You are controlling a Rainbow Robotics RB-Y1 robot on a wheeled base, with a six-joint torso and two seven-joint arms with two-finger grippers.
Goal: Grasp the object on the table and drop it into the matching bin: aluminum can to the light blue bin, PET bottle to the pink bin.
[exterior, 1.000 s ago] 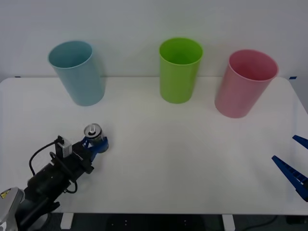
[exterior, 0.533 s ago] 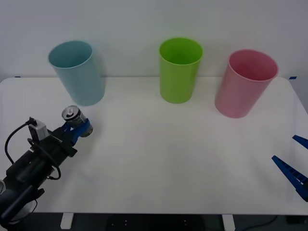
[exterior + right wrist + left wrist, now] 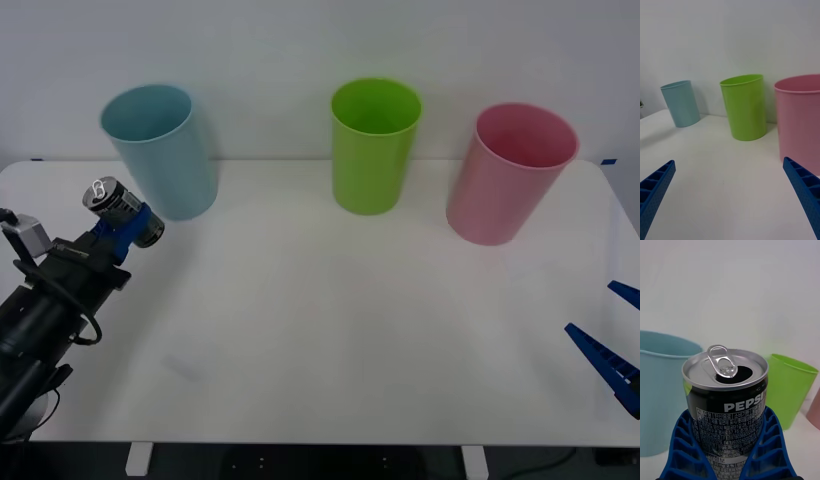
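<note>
My left gripper point(image 3: 128, 228) is shut on the aluminum can point(image 3: 113, 205), a short dark can with a silver top and raised pull tab point(image 3: 724, 390). It holds the can in the air over the table's point(image 3: 330, 330) left side, just left of the light blue bin point(image 3: 160, 150) and below its rim. In the left wrist view the blue fingers point(image 3: 769, 444) hug the can's lower body. The pink bin point(image 3: 510, 172) stands at the back right. My right gripper point(image 3: 612, 335) rests open at the table's right edge.
A lime green bin point(image 3: 374, 145) stands between the light blue and pink bins at the back. A white wall rises behind the bins. The right wrist view shows the light blue bin point(image 3: 680, 103), green bin point(image 3: 744, 107) and pink bin point(image 3: 799, 120).
My left gripper has lifted the can off the table and carried it back and to the left, toward the light blue bin. The right arm has stayed still.
</note>
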